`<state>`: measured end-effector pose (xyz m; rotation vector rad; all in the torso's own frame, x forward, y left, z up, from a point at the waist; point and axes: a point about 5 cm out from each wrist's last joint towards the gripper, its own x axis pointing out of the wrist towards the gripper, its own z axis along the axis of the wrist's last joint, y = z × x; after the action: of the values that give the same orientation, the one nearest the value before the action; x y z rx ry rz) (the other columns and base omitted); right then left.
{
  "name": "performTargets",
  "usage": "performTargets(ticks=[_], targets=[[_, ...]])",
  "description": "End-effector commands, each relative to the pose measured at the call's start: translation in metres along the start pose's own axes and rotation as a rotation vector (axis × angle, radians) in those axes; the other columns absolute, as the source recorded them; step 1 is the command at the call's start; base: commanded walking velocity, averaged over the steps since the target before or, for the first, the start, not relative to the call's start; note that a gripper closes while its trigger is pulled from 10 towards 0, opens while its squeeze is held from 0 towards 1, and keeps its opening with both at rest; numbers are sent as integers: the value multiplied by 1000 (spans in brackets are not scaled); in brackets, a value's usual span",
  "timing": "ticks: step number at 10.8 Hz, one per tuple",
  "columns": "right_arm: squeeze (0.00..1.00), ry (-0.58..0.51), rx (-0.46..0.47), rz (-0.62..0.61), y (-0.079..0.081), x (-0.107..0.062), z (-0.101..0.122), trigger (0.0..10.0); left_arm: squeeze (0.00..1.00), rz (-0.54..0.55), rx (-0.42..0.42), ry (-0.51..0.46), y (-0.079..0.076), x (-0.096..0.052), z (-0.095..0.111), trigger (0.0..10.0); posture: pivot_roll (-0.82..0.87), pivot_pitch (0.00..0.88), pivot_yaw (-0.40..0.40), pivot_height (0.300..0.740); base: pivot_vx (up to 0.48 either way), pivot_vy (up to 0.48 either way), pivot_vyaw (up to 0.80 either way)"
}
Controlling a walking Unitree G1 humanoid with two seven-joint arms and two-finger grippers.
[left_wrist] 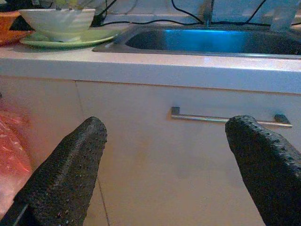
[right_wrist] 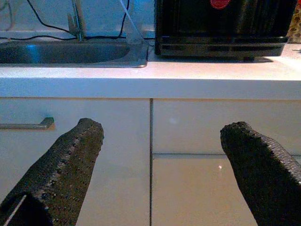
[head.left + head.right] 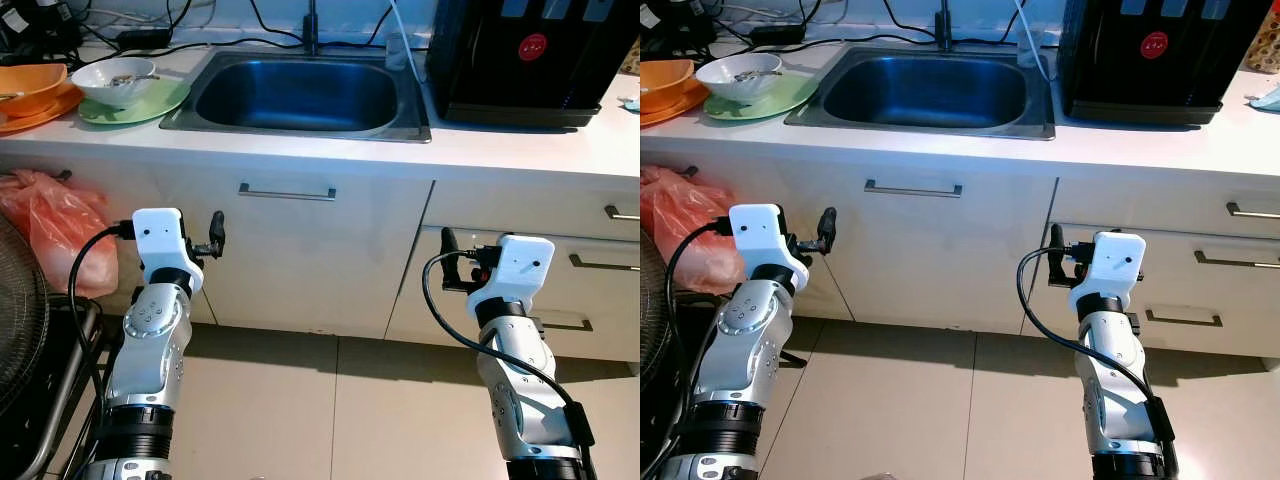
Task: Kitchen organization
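1. Two grippers hang in front of the cabinets below the counter (image 3: 300,150): the left gripper (image 1: 164,155) has its fingers spread wide, holding nothing, facing the cabinet door with the handle (image 3: 287,190)
2. The right gripper (image 2: 162,155) is likewise wide apart and holds nothing, near the drawers (image 3: 600,265)
3. A white bowl (image 3: 115,78) sits on a green plate (image 3: 150,105) left of the sink (image 3: 300,95), beside orange dishes (image 3: 30,95)
4. A black appliance (image 3: 525,55) stands right of the sink
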<state>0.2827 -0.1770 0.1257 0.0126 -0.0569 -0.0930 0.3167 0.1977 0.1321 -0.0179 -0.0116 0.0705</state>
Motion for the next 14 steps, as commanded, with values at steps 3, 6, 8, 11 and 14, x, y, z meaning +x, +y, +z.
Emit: performTargets(ticks=[3,6,8,11,14], targets=[[0,-13,19,8,2,-1,5,10000,0,-34,-52,16,-8,1,1,10000,31,20,42,740,0,249,0],[0,-13,18,15,5,0,5,10000,0,-45,-38,14,-10,6,4,10000,31,11,47,740,0,222,0],[0,-17,25,16,6,0,5,10000,0,-66,-47,14,-14,7,4,10000,31,8,50,740,0,0,0],[1000,-19,32,7,6,0,4,10000,1000,-53,-51,2,-11,7,6,10000,33,7,51,740,0,0,0],[749,-6,26,-14,3,0,2,10000,0,-86,-32,13,-16,7,6,10000,31,11,52,740,0,0,0]])
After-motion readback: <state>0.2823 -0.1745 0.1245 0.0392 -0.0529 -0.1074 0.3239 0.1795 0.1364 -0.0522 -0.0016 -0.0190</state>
